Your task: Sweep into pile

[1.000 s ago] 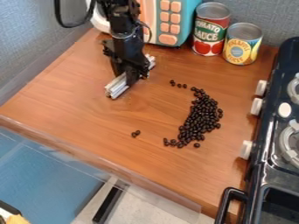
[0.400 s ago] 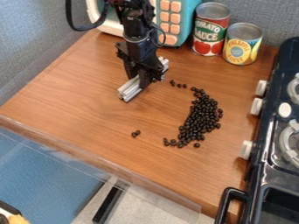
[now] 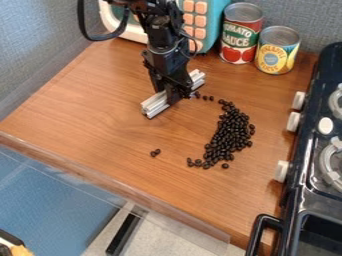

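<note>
My black gripper point(image 3: 175, 96) hangs over the upper middle of the wooden counter, shut on a silver metal bar point(image 3: 156, 104) that lies slantwise, low at the counter surface. The bar's upper right end is close to the small string of beans at the top of the pile. Dark beans point(image 3: 230, 134) form a curved heap right of the centre, with a few scattered at its upper and lower ends. Apart from the heap, a few stray beans point(image 3: 155, 152) lie to the lower left.
Behind the counter stand a toy microwave point(image 3: 200, 22), a tomato can point(image 3: 241, 33) and a pineapple can point(image 3: 277, 50). A black toy stove point(image 3: 314, 150) with white knobs borders the right side. The counter's front edge point(image 3: 120, 186) runs diagonally below the beans.
The gripper has moved right and slightly down with the bar, bringing it closer to the beans. The beans look unmoved.
</note>
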`<action>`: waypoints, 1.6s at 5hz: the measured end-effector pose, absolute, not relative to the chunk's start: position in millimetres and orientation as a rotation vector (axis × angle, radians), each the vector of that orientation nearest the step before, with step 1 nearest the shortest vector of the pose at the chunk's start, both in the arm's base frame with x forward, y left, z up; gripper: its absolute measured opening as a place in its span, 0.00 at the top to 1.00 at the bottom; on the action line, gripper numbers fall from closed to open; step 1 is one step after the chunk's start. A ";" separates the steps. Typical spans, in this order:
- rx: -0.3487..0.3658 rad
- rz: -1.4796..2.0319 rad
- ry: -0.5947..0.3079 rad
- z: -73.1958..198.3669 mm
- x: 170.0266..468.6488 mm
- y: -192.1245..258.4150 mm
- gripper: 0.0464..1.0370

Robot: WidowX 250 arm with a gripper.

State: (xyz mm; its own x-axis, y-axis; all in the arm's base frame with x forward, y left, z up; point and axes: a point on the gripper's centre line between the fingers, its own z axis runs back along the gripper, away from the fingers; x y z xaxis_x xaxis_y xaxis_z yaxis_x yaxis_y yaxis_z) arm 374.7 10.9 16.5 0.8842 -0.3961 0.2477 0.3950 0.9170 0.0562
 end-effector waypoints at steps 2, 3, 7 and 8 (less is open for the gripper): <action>-0.023 -0.473 -0.256 17.0 364.0 -8.9 0.68; -0.039 -0.473 -0.249 18.2 360.0 -15.6 0.68; -0.125 -0.488 -0.223 30.4 342.5 -29.2 0.68; -0.147 -0.462 -0.278 55.9 343.3 -12.2 0.68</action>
State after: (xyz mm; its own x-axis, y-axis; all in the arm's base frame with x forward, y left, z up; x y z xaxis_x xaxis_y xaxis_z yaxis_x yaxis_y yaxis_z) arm 343.3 -12.2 55.9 0.8583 -0.4189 0.2966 0.4586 0.8853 -0.0768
